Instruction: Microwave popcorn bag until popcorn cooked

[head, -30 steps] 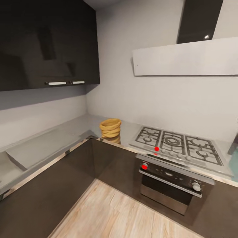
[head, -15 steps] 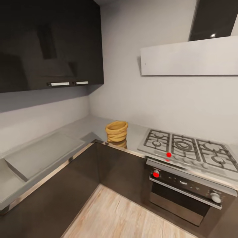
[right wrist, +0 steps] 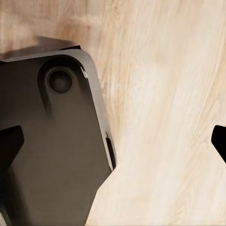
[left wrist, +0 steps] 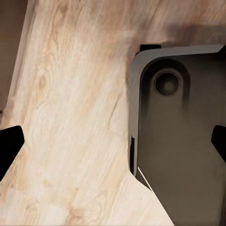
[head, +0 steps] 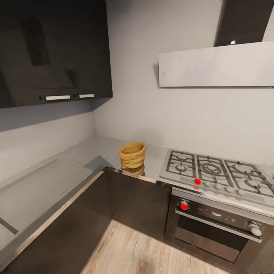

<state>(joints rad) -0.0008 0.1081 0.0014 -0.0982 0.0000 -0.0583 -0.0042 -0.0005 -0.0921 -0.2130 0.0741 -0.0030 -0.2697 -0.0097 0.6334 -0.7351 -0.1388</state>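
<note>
Since a moment ago the head view has swung left and nearer; nothing in the kitchen itself has shifted.
Left claw [left wrist: 113,141] and right claw [right wrist: 113,141] hang spread apart and empty over the floor [left wrist: 70,94], stowed for driving; the popcorn bag [head: 132,155] stands upright on the far corner surface [head: 95,150], left of the hob [head: 217,171].

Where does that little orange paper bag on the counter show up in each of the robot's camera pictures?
Head view: the popcorn bag stands upright on the countertop in the corner, just left of the gas hob.
Left wrist view: not in it; the camera looks down at the wooden floor and the robot's dark base.
Right wrist view: not in it; again floor and base.
Shared landmark: the pale wooden floor, also at the head view's bottom.
</note>
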